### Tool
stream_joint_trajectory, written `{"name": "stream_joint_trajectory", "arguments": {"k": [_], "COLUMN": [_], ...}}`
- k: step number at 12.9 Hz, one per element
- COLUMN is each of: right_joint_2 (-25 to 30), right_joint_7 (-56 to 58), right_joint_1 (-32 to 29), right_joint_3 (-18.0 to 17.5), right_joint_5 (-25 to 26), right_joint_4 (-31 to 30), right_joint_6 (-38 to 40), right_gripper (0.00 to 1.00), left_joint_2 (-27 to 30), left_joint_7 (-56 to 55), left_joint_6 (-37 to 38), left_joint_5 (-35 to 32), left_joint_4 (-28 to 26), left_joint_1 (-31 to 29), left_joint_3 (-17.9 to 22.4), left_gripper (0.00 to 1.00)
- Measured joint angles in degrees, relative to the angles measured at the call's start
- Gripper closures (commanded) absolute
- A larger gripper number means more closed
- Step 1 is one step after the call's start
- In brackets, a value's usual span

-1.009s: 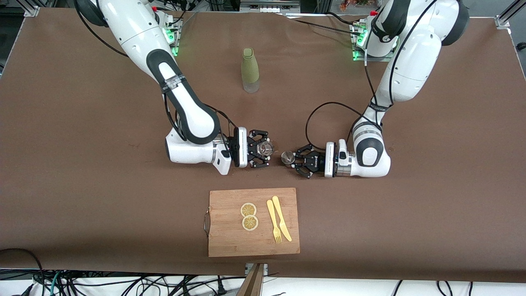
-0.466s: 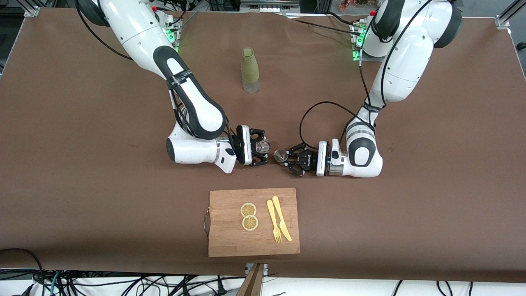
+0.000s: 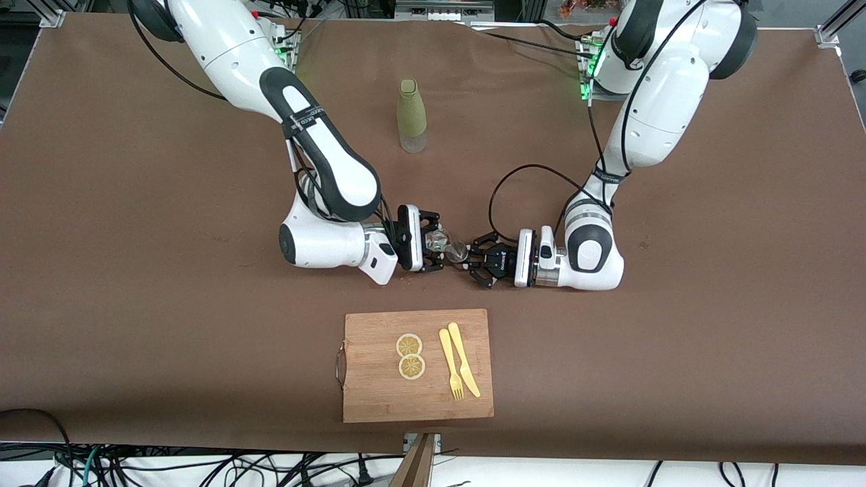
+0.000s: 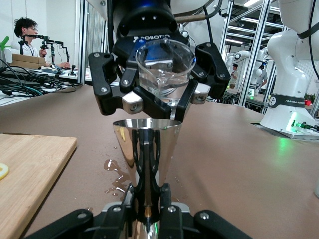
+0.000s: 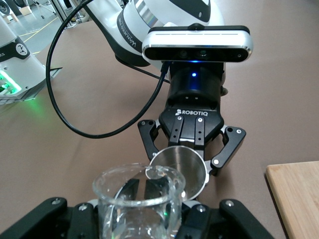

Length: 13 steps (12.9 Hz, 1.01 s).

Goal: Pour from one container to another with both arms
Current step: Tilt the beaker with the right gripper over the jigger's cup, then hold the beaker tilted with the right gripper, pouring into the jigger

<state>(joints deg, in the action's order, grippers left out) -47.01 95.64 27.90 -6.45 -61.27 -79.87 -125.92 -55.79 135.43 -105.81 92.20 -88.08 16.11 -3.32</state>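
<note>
The right end effector (image 3: 433,248) pinched a clear glass beaker (image 3: 438,238), and the left end effector (image 3: 473,260) pinched a steel conical cup (image 3: 457,252); both hung over the surface (image 3: 135,270) midway between the arms, just above the cutting board's (image 3: 379,399) edge. The beaker's lip sat right at the cup's rim and slightly higher, the cup upright with its mouth open beneath, so the pour likely turned on tipping the beaker toward the left arm. The beaker appeared to hold a little clear liquid; the cup's contents could not be told. Droplets (image 4: 115,175) lay on the surface under them. A green bottle (image 3: 411,115) stood well apart, toward the bases.
</note>
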Motion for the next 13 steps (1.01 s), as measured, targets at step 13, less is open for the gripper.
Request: {"name": "stream_joint_trajectory", "arguments": {"k": [13], "right_joint_2": [0.0], "right_joint_7": [-5.57], "right_joint_1": [1.13], "right_joint_3": [0.03], "right_joint_5": [7.99], "right_joint_4": [2.55], "right_joint_6": [-0.74], "right_gripper": [1.0], "left_joint_2": [-0.08], "left_joint_7": [-0.28], "left_joint_6": [-0.89], "left_joint_5": [0.0], "left_joint_4": [0.16], "left_joint_1": [0.03], "left_joint_3": [-0.07], "left_gripper": [1.0]}}
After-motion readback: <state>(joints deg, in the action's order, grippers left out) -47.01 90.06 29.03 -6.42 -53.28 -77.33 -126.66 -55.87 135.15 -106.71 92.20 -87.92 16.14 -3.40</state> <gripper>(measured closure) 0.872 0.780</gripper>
